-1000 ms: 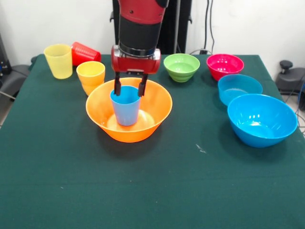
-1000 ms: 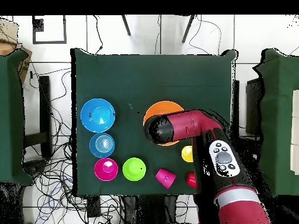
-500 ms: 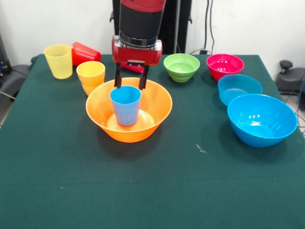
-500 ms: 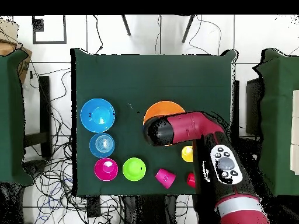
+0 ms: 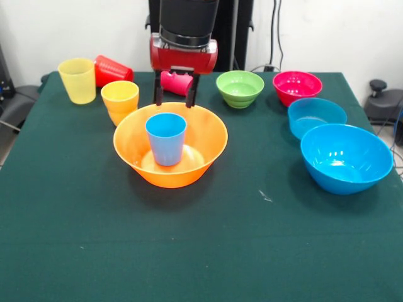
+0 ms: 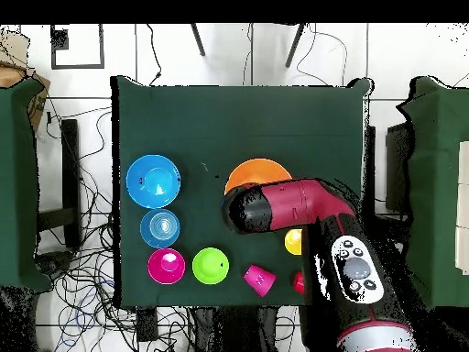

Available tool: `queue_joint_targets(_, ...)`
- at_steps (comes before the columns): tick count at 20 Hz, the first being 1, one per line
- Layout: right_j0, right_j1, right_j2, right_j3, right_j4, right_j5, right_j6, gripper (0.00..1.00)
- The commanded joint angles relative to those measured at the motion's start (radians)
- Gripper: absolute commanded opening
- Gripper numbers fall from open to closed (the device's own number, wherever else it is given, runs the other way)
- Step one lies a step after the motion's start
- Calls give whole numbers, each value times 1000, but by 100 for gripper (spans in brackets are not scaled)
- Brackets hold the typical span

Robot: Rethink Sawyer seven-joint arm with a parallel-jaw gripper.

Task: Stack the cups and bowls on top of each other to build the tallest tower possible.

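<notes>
Blue cup (image 5: pixel 166 138) left upright in the orange bowl (image 5: pixel 170 146), gripper (image 5: pixel 174 100) lifted clear.

A second ago the fingers straddled the cup's rim; now they hang above and behind it, apart and holding nothing, so the cup has been released and the first tier of the tower looks done. In the front view the big blue bowl (image 5: pixel 346 157) sits at centre right with the small blue bowl (image 5: pixel 317 116) just behind it, the green bowl (image 5: pixel 240 88) and magenta bowl (image 5: pixel 297 86) along the upper edge. The orange cup (image 5: pixel 119 102) stands just beside the orange bowl at upper left, with the yellow cup (image 5: pixel 77 80) and tipped red cup (image 5: pixel 113 70) beyond, and the pink cup (image 5: pixel 175 82) lies behind the gripper. The whole lower half of the table (image 5: pixel 201 251) is open; the arm (image 6: pixel 302 203) covers much of the orange bowl from overhead.
</notes>
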Motion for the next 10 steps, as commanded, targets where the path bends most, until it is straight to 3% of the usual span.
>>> queue_joint_targets(1,34,-43,12,56,36,126,-1,100)
queue_joint_targets(10,70,-74,-6,55,63,173,27,100)
